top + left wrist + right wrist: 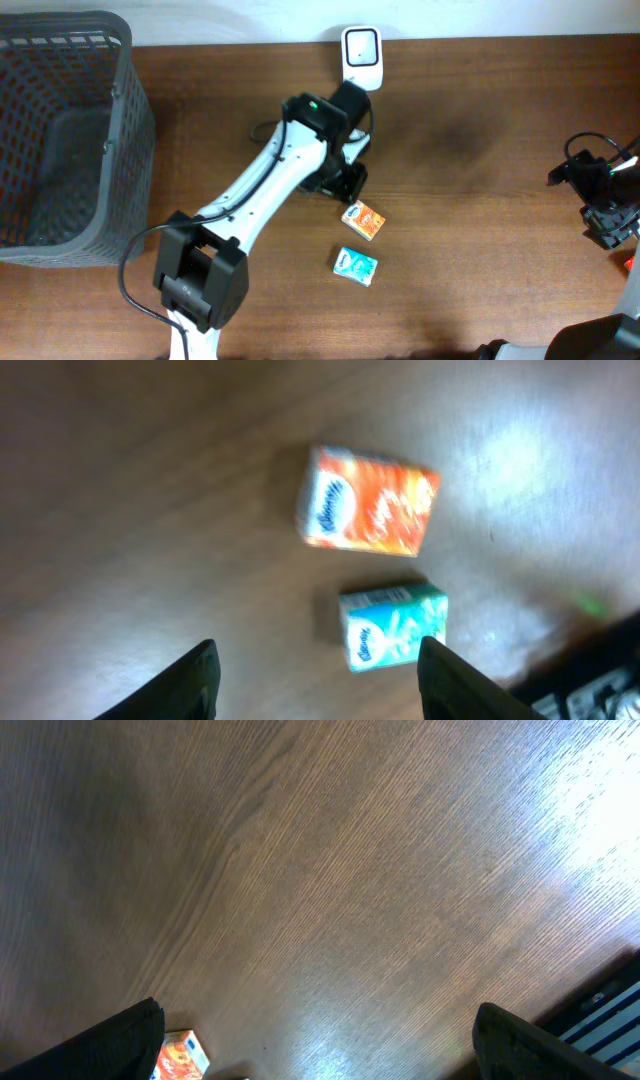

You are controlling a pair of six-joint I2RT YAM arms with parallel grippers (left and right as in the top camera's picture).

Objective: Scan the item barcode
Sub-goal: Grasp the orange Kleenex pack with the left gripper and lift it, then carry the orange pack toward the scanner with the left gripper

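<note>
Tissue packs, two of them, lie flat on the wooden table [480, 120]. The orange tissue pack [368, 500] sits just beside my left gripper [317, 660], and the teal tissue pack [392, 625] is near it but not touching. I judge both light, soft and squashy under slick film: a hard pinch would crumple one, a loose grip could slip. I'd take hold across the narrow sides and keep the broad faces clear for the scanner [360, 48]; I can't see a barcode from here. My left jaws are spread with nothing between them. The right gripper [320, 1030] is also wide apart and empty, well away from both packs.
</note>
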